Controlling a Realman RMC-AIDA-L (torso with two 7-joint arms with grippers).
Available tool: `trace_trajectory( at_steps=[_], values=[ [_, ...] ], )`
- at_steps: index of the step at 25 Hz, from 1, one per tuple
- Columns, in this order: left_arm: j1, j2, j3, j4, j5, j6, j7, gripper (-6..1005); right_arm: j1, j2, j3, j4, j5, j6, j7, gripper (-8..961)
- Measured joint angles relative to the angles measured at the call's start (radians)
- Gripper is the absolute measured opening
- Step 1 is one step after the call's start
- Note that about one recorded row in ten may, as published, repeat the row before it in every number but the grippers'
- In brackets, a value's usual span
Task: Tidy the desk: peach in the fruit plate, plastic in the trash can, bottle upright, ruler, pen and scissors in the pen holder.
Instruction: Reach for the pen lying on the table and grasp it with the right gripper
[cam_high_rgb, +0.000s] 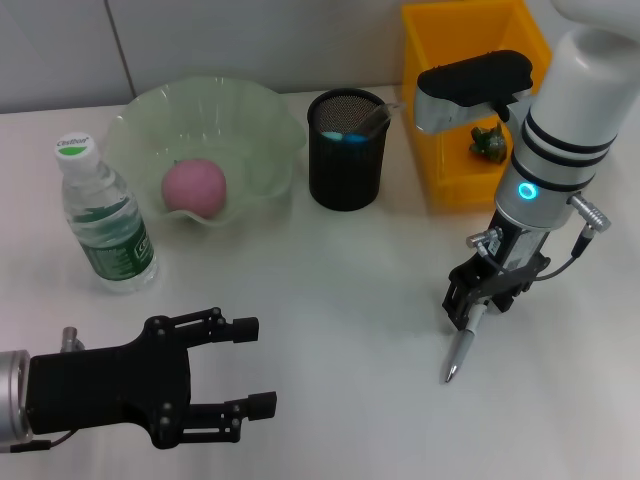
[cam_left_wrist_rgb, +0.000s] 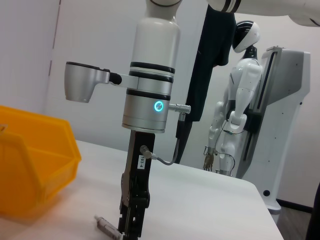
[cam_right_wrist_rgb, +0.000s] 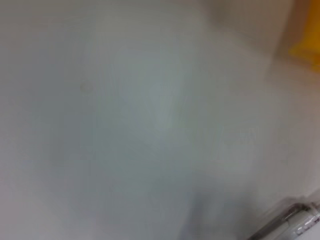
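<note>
1. On the desk's right side, the right gripper (cam_high_rgb: 478, 300) is part open around the pen (cam_high_rgb: 461, 352), whose tip points toward the desk's near edge.
2. Left gripper (cam_high_rgb: 235, 378) is raised at the near left, fingers spread (holding nothing).
3. Peach (cam_high_rgb: 194, 186) lies in the fruit plate (cam_high_rgb: 265, 115); bottle (cam_high_rgb: 106, 222) stands upright.
4. Pen holder (cam_high_rgb: 346, 150) seems to hold items, possibly scissors.

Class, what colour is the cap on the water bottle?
White, with a green mark on top; the bottle cap shows best in the head view.
</note>
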Motion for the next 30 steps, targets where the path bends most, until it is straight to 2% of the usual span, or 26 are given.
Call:
trace_trajectory(
  at_steps=[30],
  values=[
    [-0.003, 0.002, 0.0, 0.0, 0.0, 0.003, 0.006, 815, 0.0, 0.0, 0.002, 0.0, -0.009, -0.012, 0.001, 499]
  ],
)
